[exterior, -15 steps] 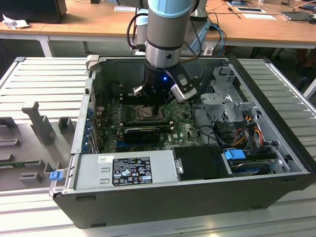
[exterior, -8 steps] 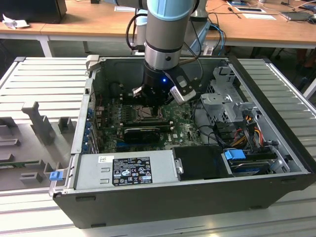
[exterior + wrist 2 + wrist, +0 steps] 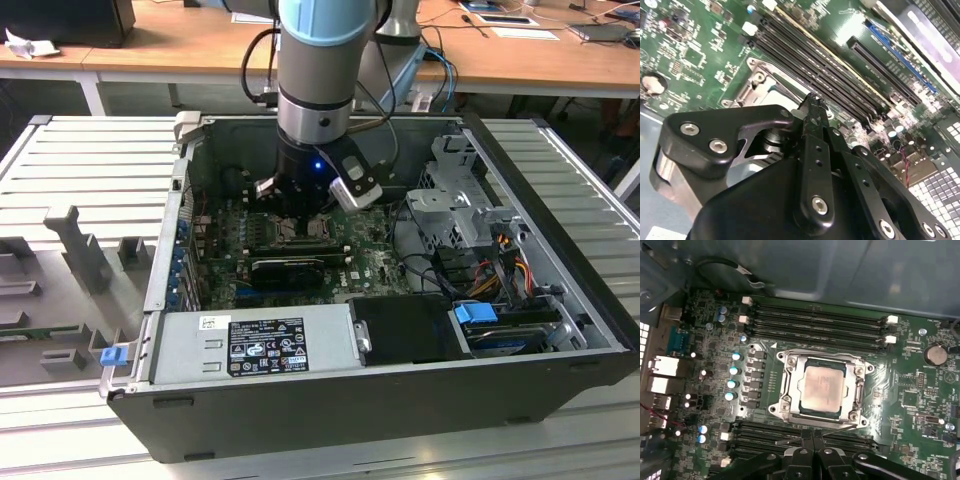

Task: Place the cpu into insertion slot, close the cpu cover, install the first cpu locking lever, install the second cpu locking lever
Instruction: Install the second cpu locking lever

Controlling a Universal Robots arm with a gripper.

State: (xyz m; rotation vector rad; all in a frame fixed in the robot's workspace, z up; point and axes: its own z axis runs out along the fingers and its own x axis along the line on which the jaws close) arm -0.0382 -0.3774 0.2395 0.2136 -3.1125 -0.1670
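CPU [image 3: 823, 386] sits flat in the insertion slot [image 3: 846, 412], metal top face up, in the middle of the green motherboard [image 3: 910, 390]. CPU cover [image 3: 791, 370] lies closed down over it, its silvery frame ringing the chip on all four sides, with the chip showing through the central cut-out. A thin wire locking lever [image 3: 835, 426] runs along the socket edge nearest the end effector; whether it is latched cannot be told.

End effector [image 3: 812, 439] hangs just beside that edge of the socket, in the first wrist view over the memory slots [image 3: 765, 437] next to it. Its two black fingers [image 3: 802, 450] are pressed together with no gap, and nothing is held between them. In the second wrist view the finger [image 3: 813, 131] tip points down at the corner of the socket frame [image 3: 757, 85], close above the board; contact cannot be told.

Exterior view: arm [image 3: 318, 70] reaches straight down into the open computer case [image 3: 400, 400], which lies on its side on the ribbed grey table [image 3: 90, 160]. Grey power supply [image 3: 250, 340] sits at the near side of the case, drive cage [image 3: 460, 195] toward the exterior view's right.
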